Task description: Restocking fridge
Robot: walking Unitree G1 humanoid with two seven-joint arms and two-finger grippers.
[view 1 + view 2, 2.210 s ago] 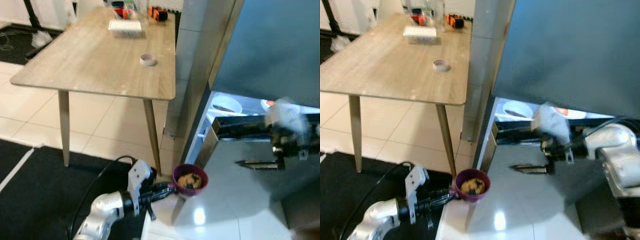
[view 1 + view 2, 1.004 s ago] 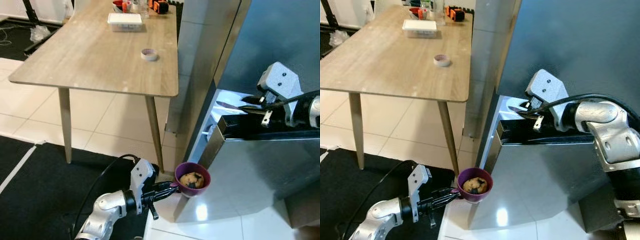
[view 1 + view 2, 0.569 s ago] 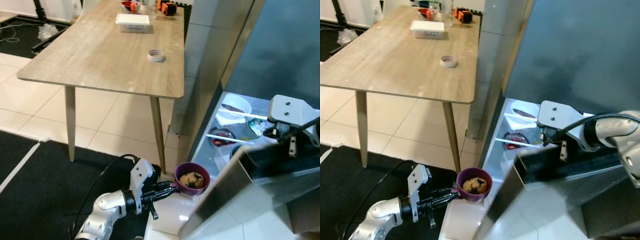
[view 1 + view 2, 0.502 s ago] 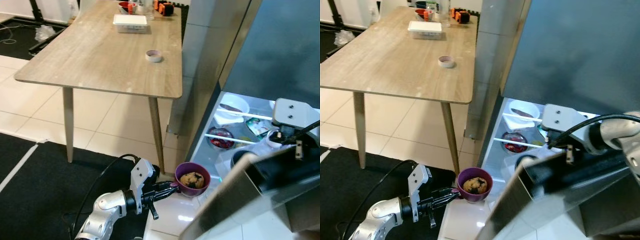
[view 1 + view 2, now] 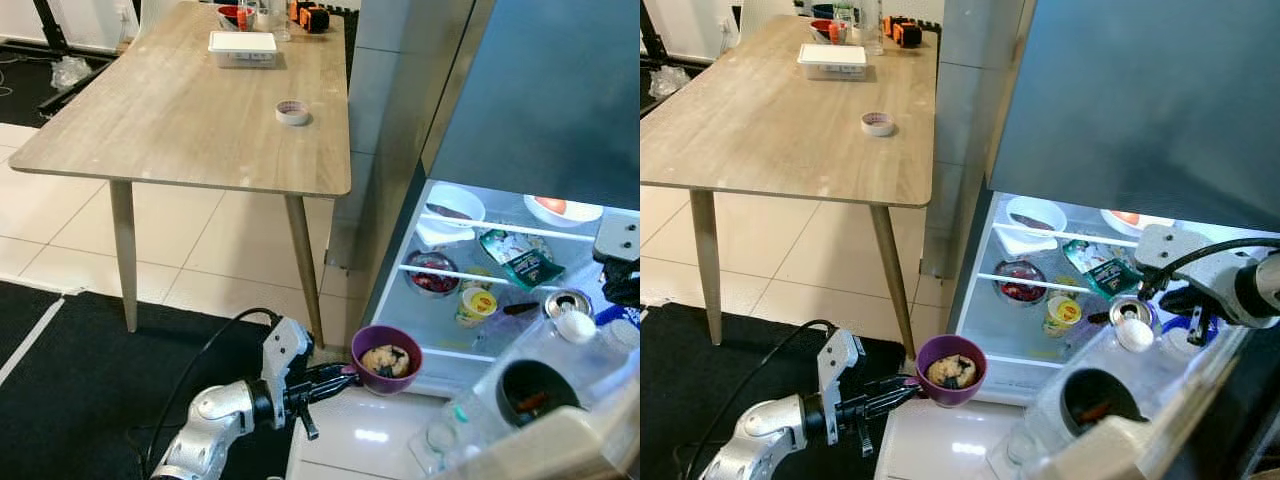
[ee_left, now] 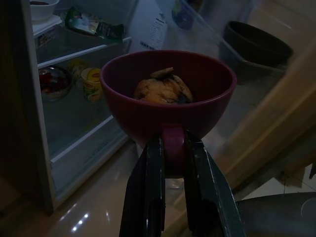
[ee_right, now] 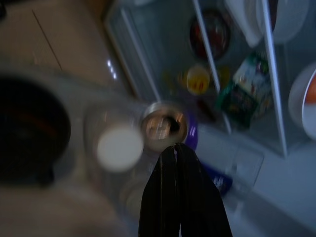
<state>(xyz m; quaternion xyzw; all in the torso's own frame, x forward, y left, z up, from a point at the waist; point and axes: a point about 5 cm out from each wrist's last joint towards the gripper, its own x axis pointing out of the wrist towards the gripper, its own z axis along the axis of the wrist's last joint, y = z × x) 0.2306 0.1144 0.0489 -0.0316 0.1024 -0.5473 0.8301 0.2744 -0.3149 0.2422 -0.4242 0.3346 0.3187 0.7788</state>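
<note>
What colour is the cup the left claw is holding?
Purple round cup, clearest in the left eye view.

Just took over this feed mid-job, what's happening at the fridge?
The fridge door is swung open. The left claw holds a purple cup of food by its handle, low in front of the open fridge. The right claw is shut, up by the door shelf beside a can. The cup is not yet inside.
</note>
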